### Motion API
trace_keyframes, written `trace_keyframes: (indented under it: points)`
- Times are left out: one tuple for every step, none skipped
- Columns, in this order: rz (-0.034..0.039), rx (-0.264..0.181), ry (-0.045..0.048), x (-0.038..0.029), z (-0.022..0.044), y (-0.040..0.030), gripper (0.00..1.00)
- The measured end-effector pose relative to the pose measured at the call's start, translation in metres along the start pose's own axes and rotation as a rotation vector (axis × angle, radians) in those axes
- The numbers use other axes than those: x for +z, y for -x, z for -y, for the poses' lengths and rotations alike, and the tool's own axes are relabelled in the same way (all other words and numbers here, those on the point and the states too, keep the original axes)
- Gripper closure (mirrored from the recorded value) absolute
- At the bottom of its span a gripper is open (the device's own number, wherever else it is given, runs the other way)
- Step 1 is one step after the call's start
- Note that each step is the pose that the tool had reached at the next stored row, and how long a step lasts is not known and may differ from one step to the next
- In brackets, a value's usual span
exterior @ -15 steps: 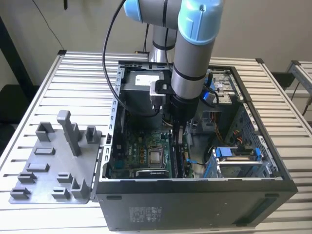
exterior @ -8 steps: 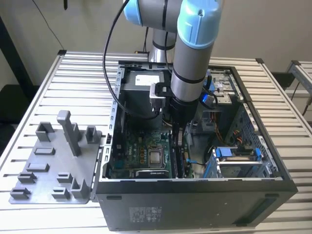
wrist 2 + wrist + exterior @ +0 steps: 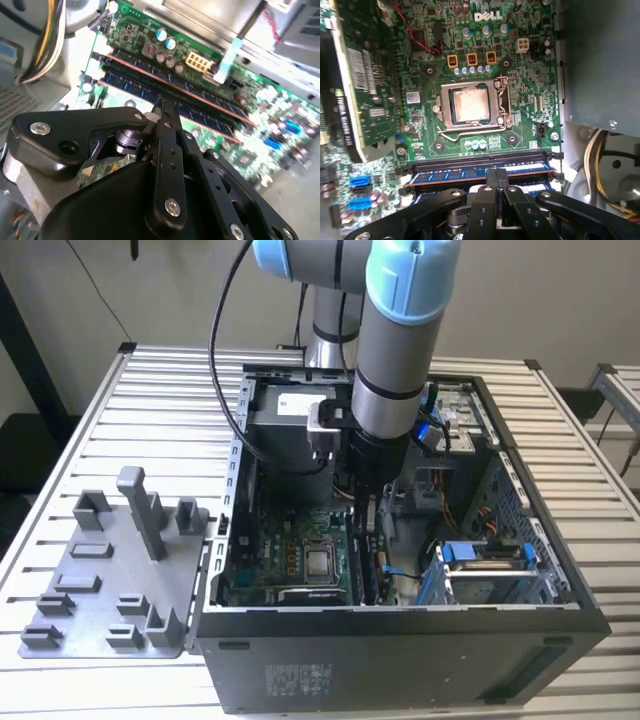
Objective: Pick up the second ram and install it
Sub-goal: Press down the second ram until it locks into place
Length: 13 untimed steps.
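The second ram (image 3: 485,174) lies edge-down in a motherboard (image 3: 485,60) memory slot beside 1 seated stick (image 3: 200,90). The gripper (image 3: 495,175), fingers pressed together, bears on its top edge, likely to seat it, inside the open computer case (image 3: 400,670).

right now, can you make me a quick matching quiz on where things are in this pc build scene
Things:
1. gripper
2. grey tray
3. processor socket
4. yellow wires

Places:
a. on the slatted table, outside the case
b. bundled past the board's edge
c. at the memory slots
d. middle of the green board

Pairs: 1-c, 2-a, 3-d, 4-b
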State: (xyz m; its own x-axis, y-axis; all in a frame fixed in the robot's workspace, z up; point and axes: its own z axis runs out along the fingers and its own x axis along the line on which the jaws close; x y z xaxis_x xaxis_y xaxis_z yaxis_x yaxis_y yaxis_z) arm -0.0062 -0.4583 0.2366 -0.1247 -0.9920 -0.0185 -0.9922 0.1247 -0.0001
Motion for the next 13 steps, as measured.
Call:
trace_keyframes:
  points:
    - [0.0002,0.000,0.0000,-0.0046,0.0000,0.0001,0.89]
    - [-0.0004,0.000,0.0000,-0.0091,0.0000,0.0001,0.89]
    - [0.0000,0.000,0.0000,-0.0136,0.0000,0.0002,0.89]
    - [-0.0003,0.000,0.0001,-0.0185,0.0000,0.0003,0.89]
    - [-0.0002,0.000,0.0000,-0.0212,0.0000,0.0003,0.89]
    - [0.0000,0.000,0.0000,-0.0212,0.0000,0.0003,0.89]
    - [0.0001,0.000,-0.0001,-0.0213,0.0000,0.0003,0.89]
    - [0.0002,0.000,-0.0001,-0.0213,0.0000,0.0003,0.89]
    - [-0.0002,0.000,0.0000,-0.0216,0.0000,0.0003,0.89]
    - [-0.0002,0.000,0.0000,-0.0217,0.0000,0.0003,0.89]
    - [-0.0001,0.000,0.0000,-0.0218,0.0000,0.0003,0.89]
    - [-0.0001,0.000,0.0000,-0.0218,0.0000,0.0003,0.89]
    - [-0.0002,0.000,0.0000,-0.0220,0.0000,0.0003,0.89]
